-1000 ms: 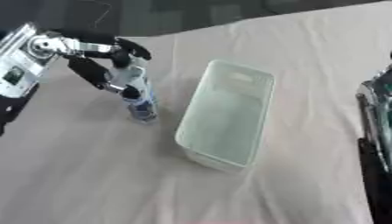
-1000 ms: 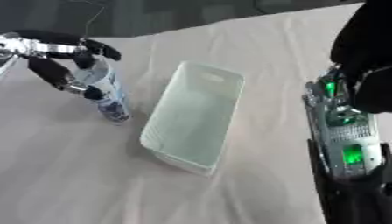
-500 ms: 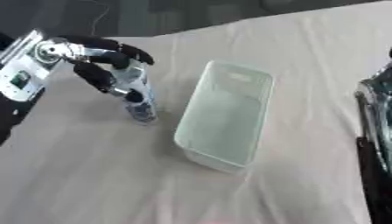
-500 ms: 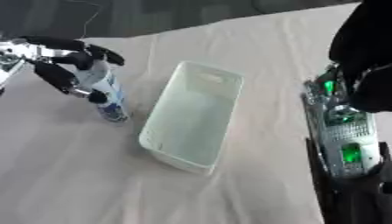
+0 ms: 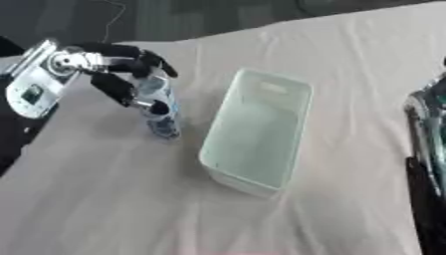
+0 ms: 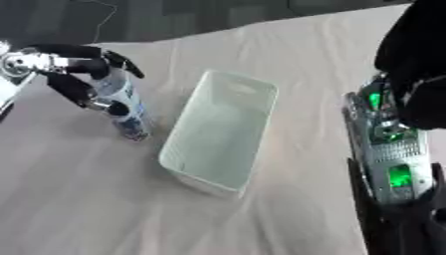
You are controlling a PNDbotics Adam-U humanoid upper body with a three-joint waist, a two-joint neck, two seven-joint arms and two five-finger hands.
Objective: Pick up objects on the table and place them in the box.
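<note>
A clear plastic bottle (image 5: 162, 113) with a blue label stands upright on the pale cloth. My left hand (image 5: 111, 79) comes in from the left and is curled round its upper half, black fingers over the top side and thumb low on the front. Just to the bottle's right lies the box (image 5: 219, 117), a long translucent white bin with nothing visible inside. Of my right arm (image 6: 392, 149) a black and silver forearm with green lights shows along the right edge; its hand is in sight too, black fingers up.
The table is covered by a cream cloth (image 5: 113, 199) with bare room in front of and behind the box. Its far edge (image 5: 218, 36) runs against a dark background, where a thin cable (image 5: 111, 15) hangs.
My left wrist has shifted slightly and the fingers have drawn closer round the bottle. Bottle and box stay where they were.
</note>
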